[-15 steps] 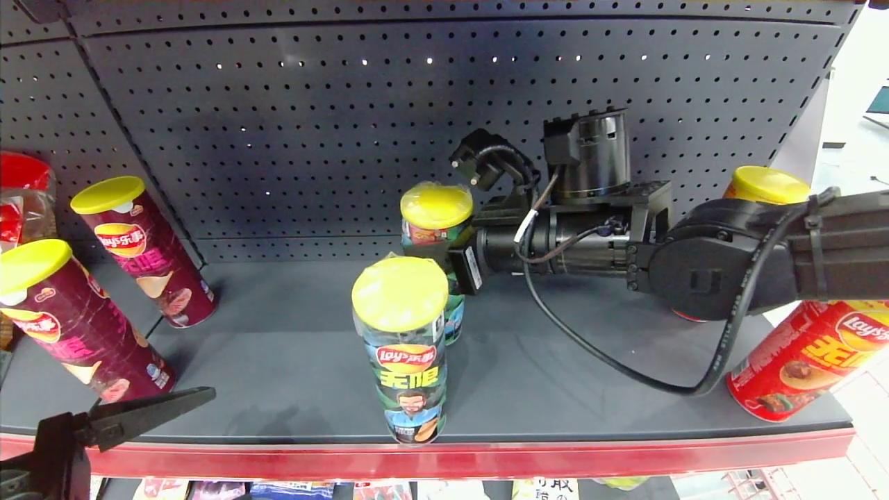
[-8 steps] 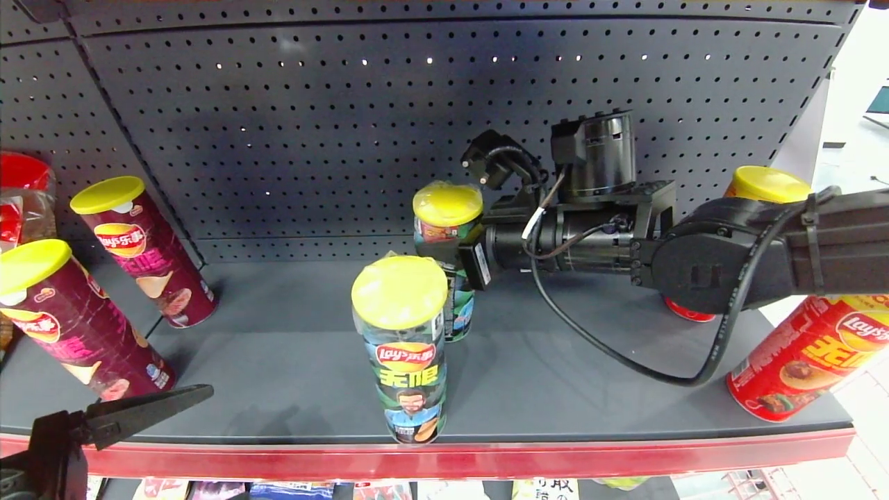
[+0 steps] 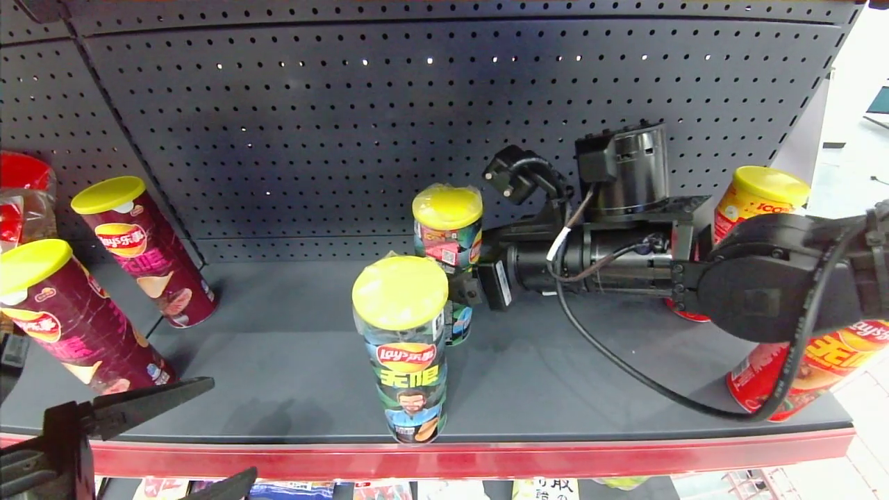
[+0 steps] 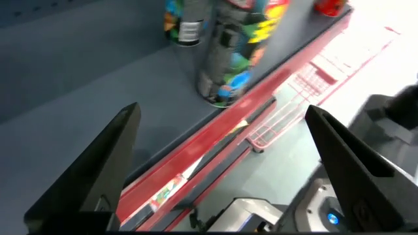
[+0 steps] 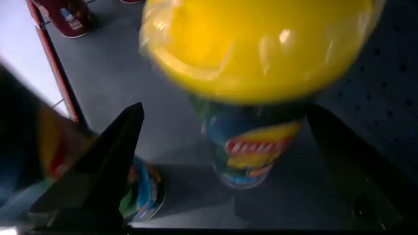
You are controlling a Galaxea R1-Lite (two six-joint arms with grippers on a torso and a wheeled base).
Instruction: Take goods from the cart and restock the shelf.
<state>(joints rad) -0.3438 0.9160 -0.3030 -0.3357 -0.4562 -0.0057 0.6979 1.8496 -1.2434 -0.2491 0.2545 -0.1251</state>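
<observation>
A green chips can with a yellow lid (image 3: pixel 448 232) stands upright at the back middle of the grey shelf (image 3: pixel 278 361). My right gripper (image 3: pixel 467 287) is just to its right at mid height, open. In the right wrist view the can (image 5: pixel 258 46) sits ahead of the right gripper (image 5: pixel 225 163), whose fingers are spread wide and apart from it. A second green can (image 3: pixel 406 347) stands in front, near the shelf lip. My left gripper (image 3: pixel 173 444) hangs open and holding nothing at the shelf's front left; the left wrist view has the left gripper (image 4: pixel 222 170) looking at the front can (image 4: pixel 235 59).
Two maroon cans (image 3: pixel 142 250) (image 3: pixel 66 319) lean at the left of the shelf. Red cans stand at the right, one at the back (image 3: pixel 757 201), one at the front (image 3: pixel 799 368) partly behind my right arm. A red lip (image 3: pixel 486 458) edges the shelf; a pegboard (image 3: pixel 417 125) backs it.
The right arm carried the back green can slightly right, then drew back to the right, leaving it standing. The left gripper shifted a little; its lower finger came into view.
</observation>
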